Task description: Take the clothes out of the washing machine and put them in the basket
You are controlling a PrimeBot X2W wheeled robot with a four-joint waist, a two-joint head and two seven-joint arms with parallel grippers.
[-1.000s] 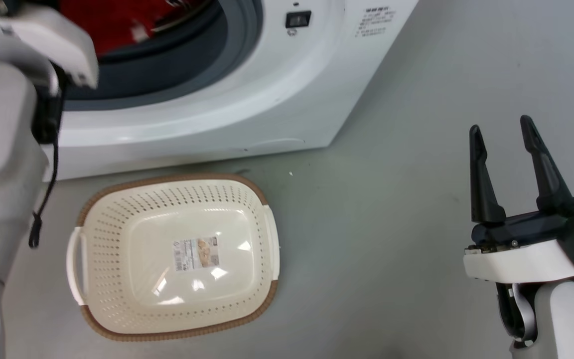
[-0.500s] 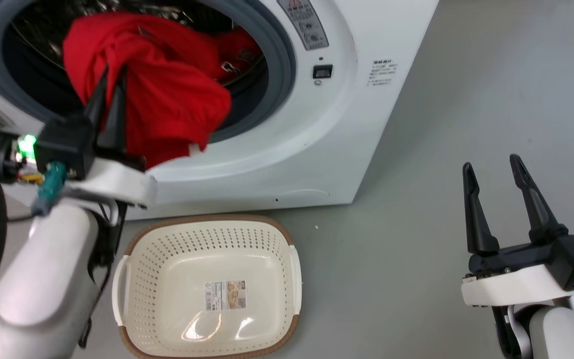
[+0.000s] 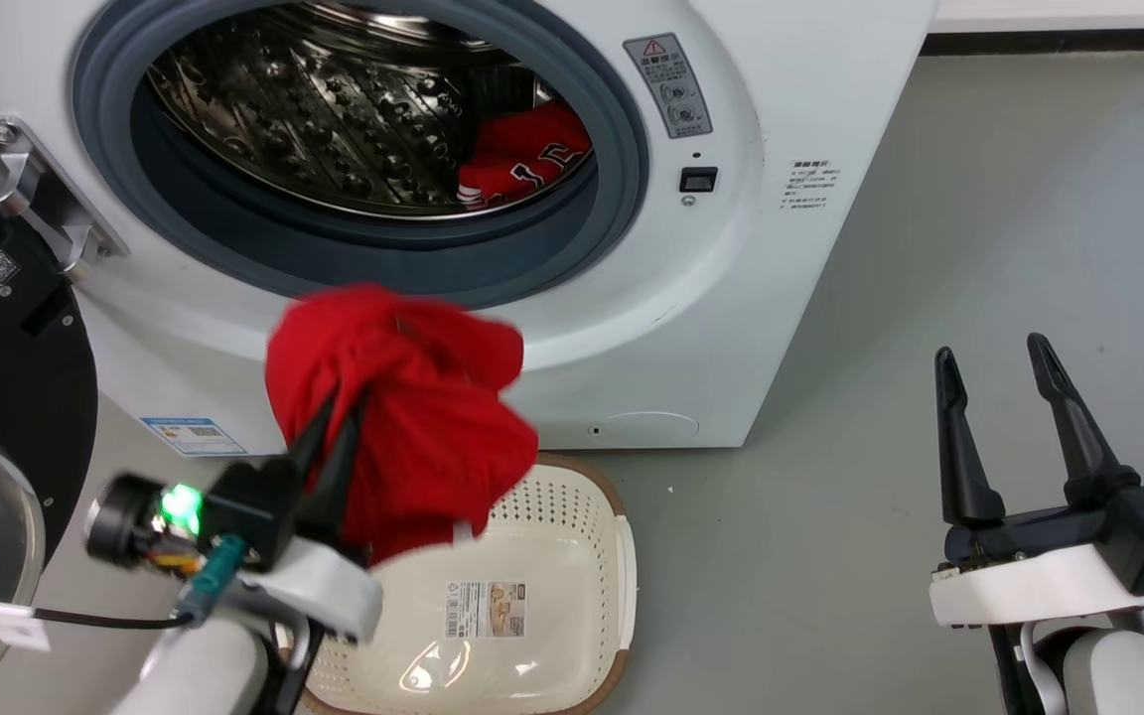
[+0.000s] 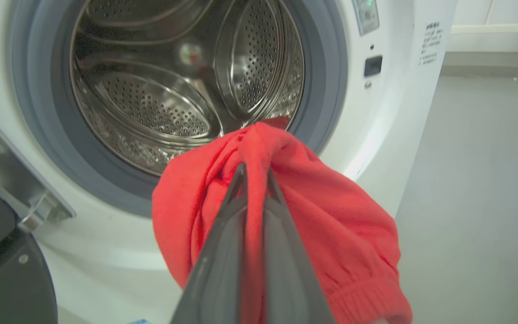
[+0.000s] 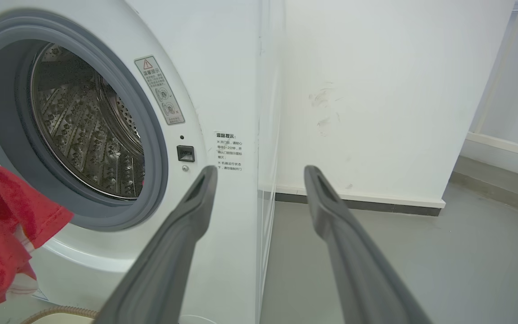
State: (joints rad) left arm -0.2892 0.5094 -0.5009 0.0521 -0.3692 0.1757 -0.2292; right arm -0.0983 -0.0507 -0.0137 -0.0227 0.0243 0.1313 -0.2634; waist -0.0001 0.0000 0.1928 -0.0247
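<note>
Left claw (image 4: 255,170) pinches red garment (image 4: 331,225); head view reveals jersey (image 3: 522,159) inside drum (image 3: 334,109).

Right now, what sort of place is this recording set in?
Likely a laundry corner in a lab or utility room: a white front-loading washing machine, a plastic laundry basket on a bare grey floor, and a plain white wall.
</note>
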